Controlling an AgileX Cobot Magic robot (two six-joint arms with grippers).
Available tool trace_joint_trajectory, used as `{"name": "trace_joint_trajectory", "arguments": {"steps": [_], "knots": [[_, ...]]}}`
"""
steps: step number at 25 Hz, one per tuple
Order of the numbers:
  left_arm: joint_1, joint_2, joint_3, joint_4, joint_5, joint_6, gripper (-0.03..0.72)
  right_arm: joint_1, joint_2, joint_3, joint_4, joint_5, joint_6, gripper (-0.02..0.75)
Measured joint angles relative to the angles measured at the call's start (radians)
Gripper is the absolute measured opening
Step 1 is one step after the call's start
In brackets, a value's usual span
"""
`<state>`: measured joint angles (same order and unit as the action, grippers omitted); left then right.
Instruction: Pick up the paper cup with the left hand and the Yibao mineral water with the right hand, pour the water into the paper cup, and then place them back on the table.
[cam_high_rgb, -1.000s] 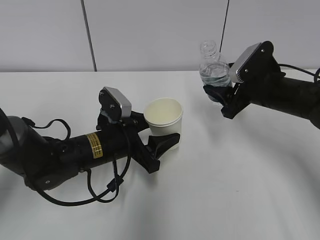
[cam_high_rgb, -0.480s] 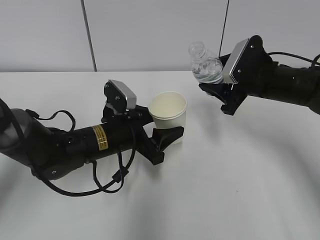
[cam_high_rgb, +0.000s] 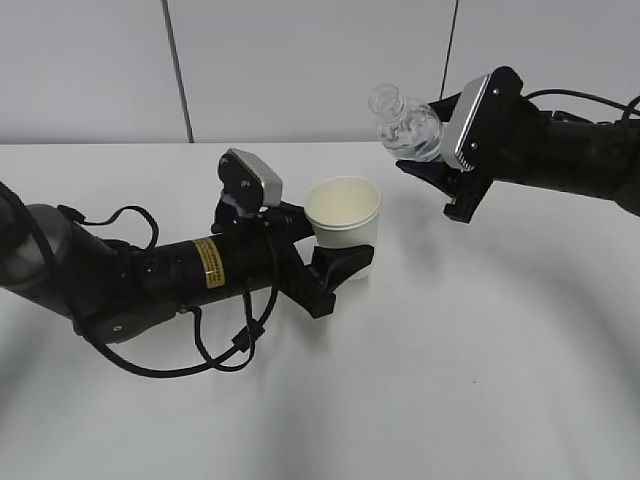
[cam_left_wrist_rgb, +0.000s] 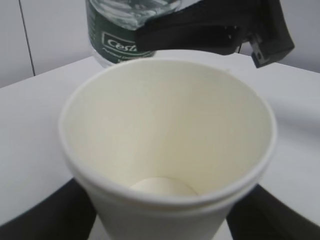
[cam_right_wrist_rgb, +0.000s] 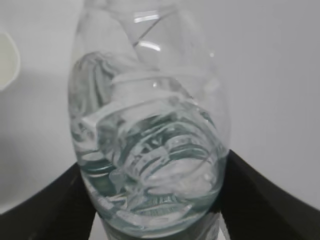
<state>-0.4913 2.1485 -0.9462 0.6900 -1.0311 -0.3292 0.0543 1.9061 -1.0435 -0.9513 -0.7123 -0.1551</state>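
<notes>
The paper cup (cam_high_rgb: 344, 214) is cream, upright and empty, held off the table (cam_high_rgb: 480, 360) by my left gripper (cam_high_rgb: 335, 255), shut on its lower wall. In the left wrist view the paper cup (cam_left_wrist_rgb: 170, 145) fills the frame, black fingers (cam_left_wrist_rgb: 55, 215) on both sides. The Yibao mineral water (cam_high_rgb: 405, 125) is a clear uncapped bottle, tilted with its mouth toward the upper left, above and right of the cup. My right gripper (cam_high_rgb: 440, 160) is shut on its body. The bottle (cam_right_wrist_rgb: 150, 135) fills the right wrist view; its green label (cam_left_wrist_rgb: 115, 37) shows behind the cup in the left wrist view.
The white table stretches on all sides under both arms. A grey panelled wall (cam_high_rgb: 300, 70) stands behind it. A black cable (cam_high_rgb: 215, 345) loops under the left arm.
The left gripper has carried the cup up and to the right. The right gripper has moved left and tilted the bottle further, its mouth now leaning toward the cup.
</notes>
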Motion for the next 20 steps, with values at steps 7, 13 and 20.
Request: {"name": "trace_joint_trajectory", "arguments": {"steps": [7,13,20], "knots": [[-0.001,0.0,0.0,0.029,0.001,-0.021,0.468,0.0,0.0,0.0,-0.002,0.0,-0.069,0.509],[-0.001,0.0,0.0,0.032,0.002,-0.024,0.468,0.0,0.0,0.0,-0.004,0.0,-0.115,0.509],[-0.001,0.0,0.0,0.033,0.002,-0.028,0.468,0.0,0.0,0.0,-0.004,0.0,-0.172,0.509]]}}
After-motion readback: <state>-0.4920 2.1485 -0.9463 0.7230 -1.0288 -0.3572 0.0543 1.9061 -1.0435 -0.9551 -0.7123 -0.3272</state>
